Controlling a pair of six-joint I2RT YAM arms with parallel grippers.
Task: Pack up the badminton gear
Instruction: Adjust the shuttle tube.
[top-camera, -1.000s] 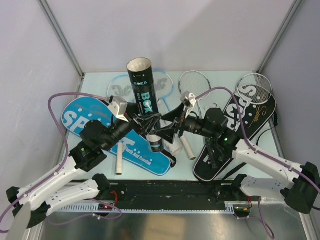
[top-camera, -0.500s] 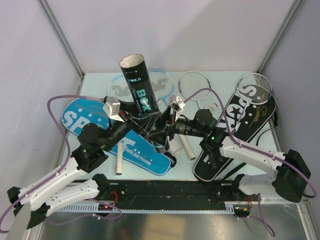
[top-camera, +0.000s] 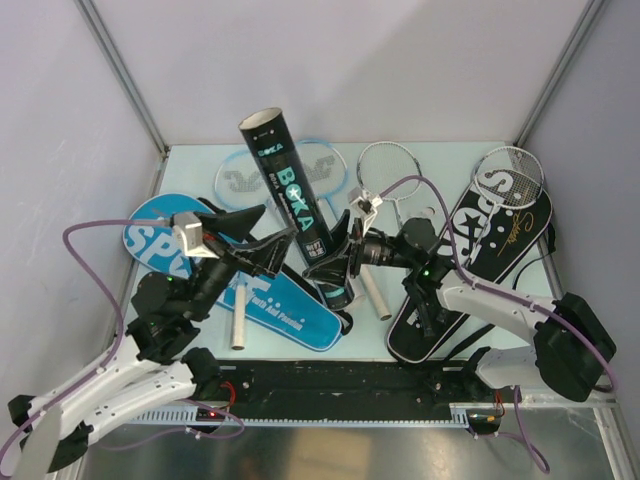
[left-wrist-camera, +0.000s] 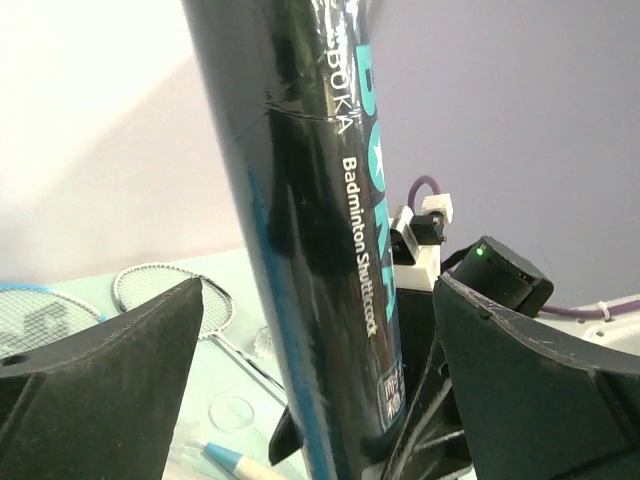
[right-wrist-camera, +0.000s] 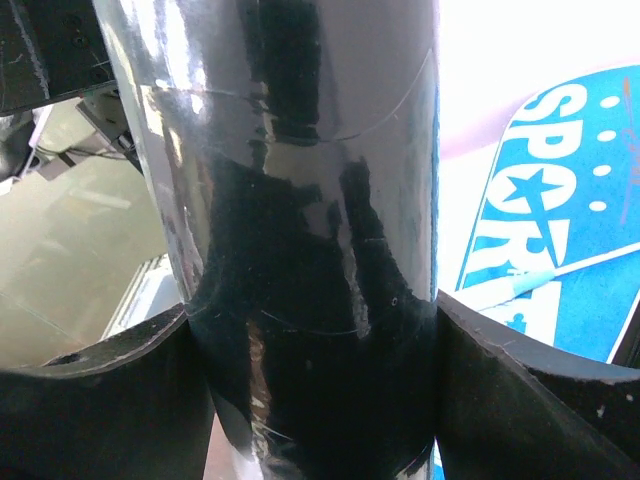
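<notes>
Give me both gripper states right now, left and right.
Left gripper: open, fingers backed off to the left of the black tube, not touching it.
Right gripper: closed on the black tube's lower part, holding it tilted.

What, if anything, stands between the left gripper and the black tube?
Nothing visible does. The left gripper is open and clear of the black tube, with a bare gap in between. The right gripper grips the tube lower down.
</notes>
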